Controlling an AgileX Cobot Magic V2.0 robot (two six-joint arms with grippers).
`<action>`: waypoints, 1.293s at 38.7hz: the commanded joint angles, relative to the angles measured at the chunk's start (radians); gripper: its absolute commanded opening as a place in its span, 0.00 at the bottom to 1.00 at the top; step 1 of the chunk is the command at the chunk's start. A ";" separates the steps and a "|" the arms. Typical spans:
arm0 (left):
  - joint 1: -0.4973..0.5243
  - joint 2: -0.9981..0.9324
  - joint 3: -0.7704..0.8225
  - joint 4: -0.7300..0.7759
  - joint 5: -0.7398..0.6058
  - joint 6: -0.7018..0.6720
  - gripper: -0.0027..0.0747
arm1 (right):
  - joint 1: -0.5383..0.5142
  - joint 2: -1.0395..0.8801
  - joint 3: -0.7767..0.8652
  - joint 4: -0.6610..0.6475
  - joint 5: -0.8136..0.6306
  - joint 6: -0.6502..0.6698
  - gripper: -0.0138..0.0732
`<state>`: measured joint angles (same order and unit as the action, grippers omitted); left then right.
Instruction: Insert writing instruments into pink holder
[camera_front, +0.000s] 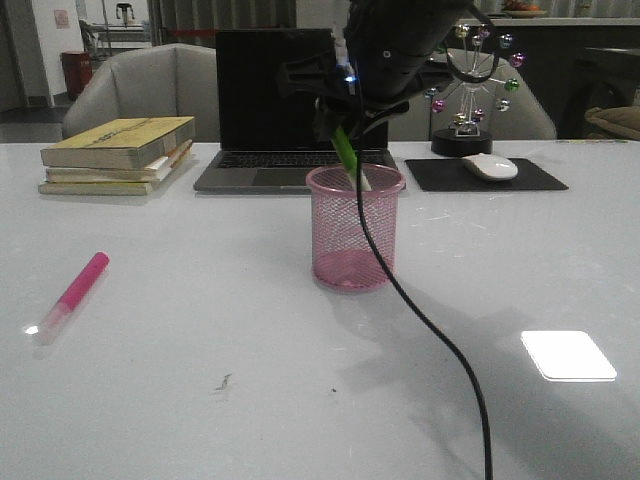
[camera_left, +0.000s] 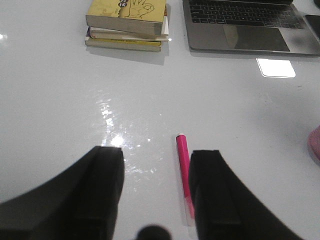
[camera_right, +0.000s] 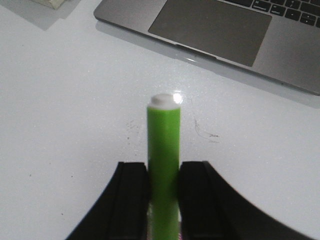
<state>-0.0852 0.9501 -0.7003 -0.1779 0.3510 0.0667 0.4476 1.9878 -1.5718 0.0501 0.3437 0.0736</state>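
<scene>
The pink holder (camera_front: 355, 228) stands upright mid-table in front of the laptop; its edge also shows in the left wrist view (camera_left: 315, 142). Directly above it, my right gripper (camera_front: 345, 130) (camera_right: 164, 167) is opening around the lime green marker (camera_front: 345, 150) (camera_right: 163, 150). The marker is tilted, and its whitish lower end dips just inside the holder's rim. The pink marker (camera_front: 75, 295) (camera_left: 182, 165) lies flat on the table at the left. My left gripper (camera_left: 157, 152) hovers open over it, with the marker beside the inner face of one finger (camera_left: 212, 190).
A stack of books (camera_front: 118, 155) sits at the back left and an open laptop (camera_front: 275, 100) behind the holder. A white mouse (camera_front: 490, 167) on a black pad (camera_front: 520, 180) and a ferris-wheel ornament (camera_front: 470, 90) are at the back right. A black cable (camera_front: 440, 340) trails toward the front edge.
</scene>
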 joint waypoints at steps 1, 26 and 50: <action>0.002 -0.009 -0.035 -0.013 -0.075 -0.009 0.53 | -0.001 -0.059 -0.028 -0.008 -0.074 -0.004 0.51; 0.002 -0.009 -0.035 -0.013 -0.075 -0.009 0.53 | -0.004 -0.162 -0.031 -0.174 0.122 -0.004 0.59; 0.002 -0.009 -0.035 -0.013 -0.075 -0.009 0.53 | -0.334 -0.562 -0.019 -0.226 0.478 0.016 0.59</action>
<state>-0.0852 0.9501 -0.7003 -0.1779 0.3510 0.0667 0.1485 1.5036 -1.5718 -0.1580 0.8565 0.0887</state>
